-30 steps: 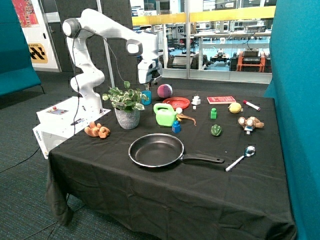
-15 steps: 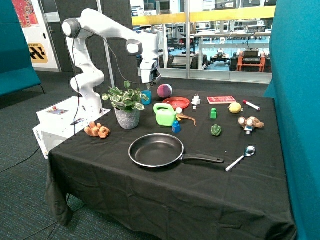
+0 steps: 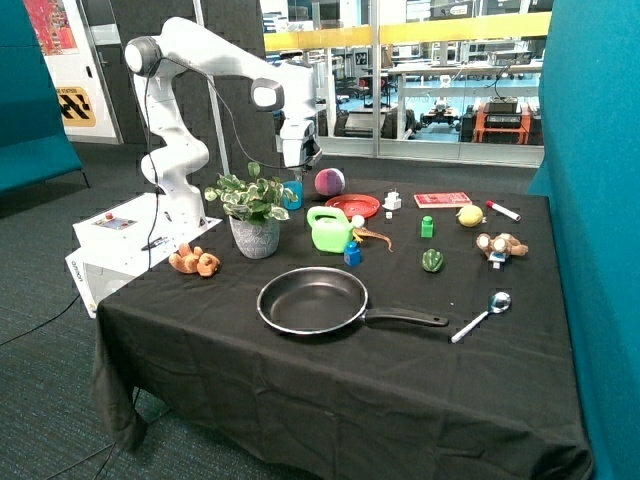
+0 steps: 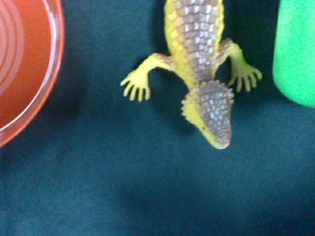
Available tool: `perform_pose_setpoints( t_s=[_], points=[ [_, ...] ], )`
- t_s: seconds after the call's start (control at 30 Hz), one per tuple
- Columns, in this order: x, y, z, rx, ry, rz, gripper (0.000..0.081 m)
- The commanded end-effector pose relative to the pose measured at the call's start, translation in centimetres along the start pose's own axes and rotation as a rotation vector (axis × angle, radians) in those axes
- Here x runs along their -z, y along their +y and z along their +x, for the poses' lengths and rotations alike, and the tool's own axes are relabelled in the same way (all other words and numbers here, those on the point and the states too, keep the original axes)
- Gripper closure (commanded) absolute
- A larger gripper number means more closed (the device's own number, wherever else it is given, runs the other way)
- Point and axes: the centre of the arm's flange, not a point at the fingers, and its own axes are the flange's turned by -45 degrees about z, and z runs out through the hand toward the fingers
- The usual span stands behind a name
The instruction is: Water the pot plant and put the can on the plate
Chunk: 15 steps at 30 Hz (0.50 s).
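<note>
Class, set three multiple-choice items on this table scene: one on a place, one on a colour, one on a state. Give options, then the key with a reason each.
1. Where does the can stand?
A. on the plate
B. on the cloth between the pot plant and the plate
C. in the pan

2. What colour is the plate?
A. blue
B. white
C. red

3. What does the pan hold?
A. nothing
B. the spoon
C. the lemon

Key:
1 B: the can sits on the black cloth, short of the plate.
2 C: its rim shows red in both views.
3 A: its inside is bare; the spoon and lemon lie elsewhere.

The hand hangs above the table, holding nothing.
</note>
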Motion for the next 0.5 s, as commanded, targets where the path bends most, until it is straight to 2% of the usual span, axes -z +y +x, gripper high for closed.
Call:
perform_pose_setpoints(
  t_s=[0.0,0.2,0.47],
  points=[
    [-0.1,2.1,1.1,-0.082,-0.0079,-0.0001,0.061],
    [-0.2,3.2,1.5,-0.177,-0.0079,-0.0005,0.0597],
    [-0.1,3.2,1.7,-0.18,-0.0079,-0.0005,0.0587]
  ],
)
